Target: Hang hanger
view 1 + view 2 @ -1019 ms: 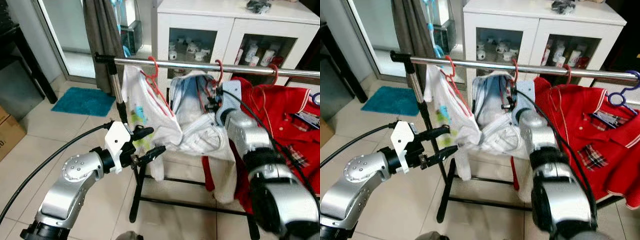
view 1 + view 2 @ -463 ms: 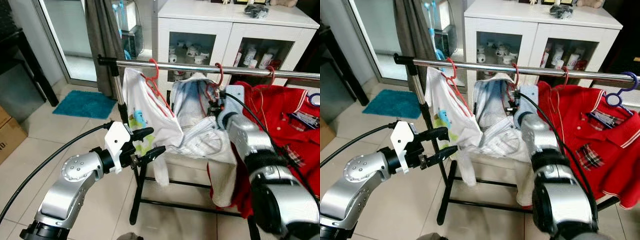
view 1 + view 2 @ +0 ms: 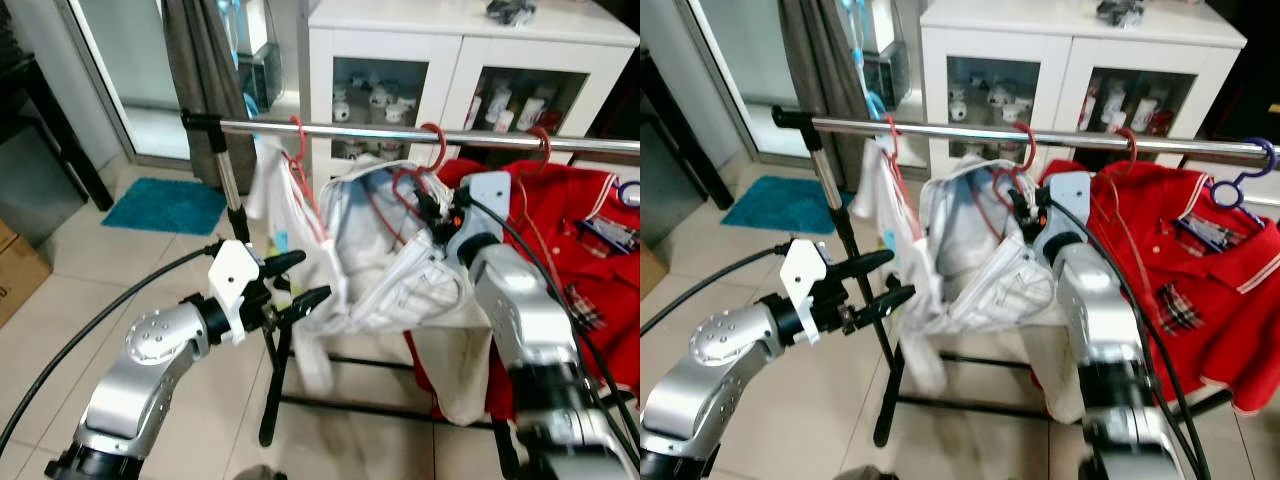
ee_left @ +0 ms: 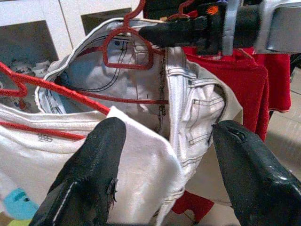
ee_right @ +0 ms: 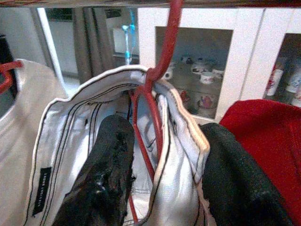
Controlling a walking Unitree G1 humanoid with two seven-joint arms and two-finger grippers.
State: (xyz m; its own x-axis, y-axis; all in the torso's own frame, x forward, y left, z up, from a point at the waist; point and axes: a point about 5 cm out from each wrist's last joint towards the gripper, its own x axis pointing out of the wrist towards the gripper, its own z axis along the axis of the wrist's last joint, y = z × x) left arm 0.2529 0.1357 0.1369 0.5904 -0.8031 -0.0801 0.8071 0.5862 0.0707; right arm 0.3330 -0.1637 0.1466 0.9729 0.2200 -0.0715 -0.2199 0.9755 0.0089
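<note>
A red hanger (image 3: 437,142) carrying white trousers (image 3: 400,275) has its hook over the steel rail (image 3: 360,130). My right gripper (image 3: 437,205) reaches up just under the rail. In the right wrist view its fingers (image 5: 108,174) are open on either side of the hanger wire (image 5: 150,127) and the trousers' waistband. My left gripper (image 3: 312,276) stands open lower down, beside the rack's post. Its fingers are spread in front of a white T-shirt (image 4: 141,183) and hold nothing.
The T-shirt hangs on its own red hanger (image 3: 298,140) at the rail's left end. A red polo shirt (image 3: 580,230) and a blue hanger (image 3: 1250,170) hang to the right. A white cabinet (image 3: 450,40) stands behind, with a teal mat (image 3: 165,200) and a cardboard box (image 3: 15,265) on the floor.
My right gripper has pulled the hanger and trousers towards me, so the waistband gapes wider. The white T-shirt has bunched up against the post. The left arm has stayed put.
</note>
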